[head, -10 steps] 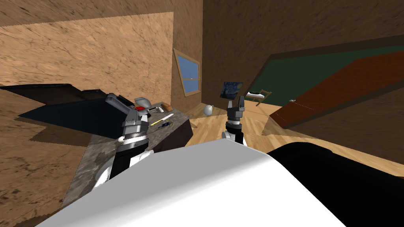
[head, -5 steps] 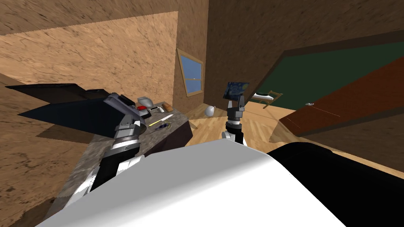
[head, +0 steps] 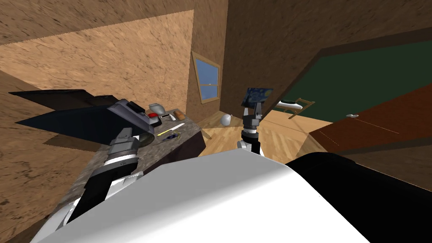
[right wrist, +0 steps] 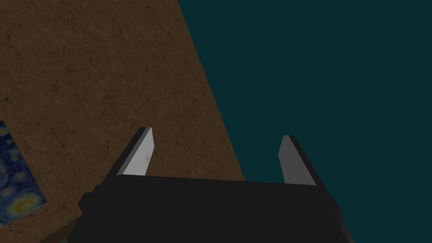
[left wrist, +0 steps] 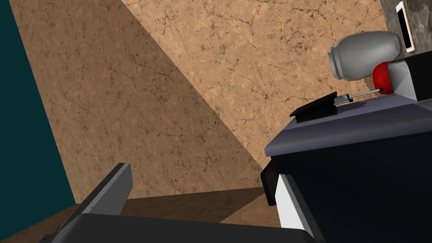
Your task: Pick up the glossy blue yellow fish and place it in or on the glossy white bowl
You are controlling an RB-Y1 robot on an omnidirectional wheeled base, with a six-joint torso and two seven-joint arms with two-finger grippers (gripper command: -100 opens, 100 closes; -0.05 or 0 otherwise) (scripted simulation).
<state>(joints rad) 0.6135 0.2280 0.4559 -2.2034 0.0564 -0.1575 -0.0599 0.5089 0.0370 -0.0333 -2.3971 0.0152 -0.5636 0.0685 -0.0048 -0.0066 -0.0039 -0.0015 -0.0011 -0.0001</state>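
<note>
The small blue and yellow fish (head: 172,136) lies near the front edge of the grey stone table (head: 166,147), beside a thin yellow stick (head: 163,132). A dark rounded rim (head: 146,139) peeks out by my left forearm; I cannot tell whether it is the bowl. My left gripper (head: 128,131) hovers over the table's near left part, short of the fish, open and empty (left wrist: 200,173). One of its fingers (left wrist: 289,206) is close to a dark box with a grey lid (left wrist: 350,126). My right gripper (head: 252,109) is raised over the floor, open and empty (right wrist: 217,137).
Further back on the table are the grey-lidded box (head: 130,112), a grey jar (head: 156,108), a red-tipped tool (head: 151,114), a white phone (head: 168,116), a brown block (head: 179,114) and a white knife (head: 177,126). On the floor stands a pale round vase (head: 226,120), and on the wall is a painting (head: 257,96). A brown door (head: 371,126) is at the right.
My left arm has drawn back toward me and to the left, away from the objects at the back of the table. My head view has turned slightly. The right arm is unchanged.
</note>
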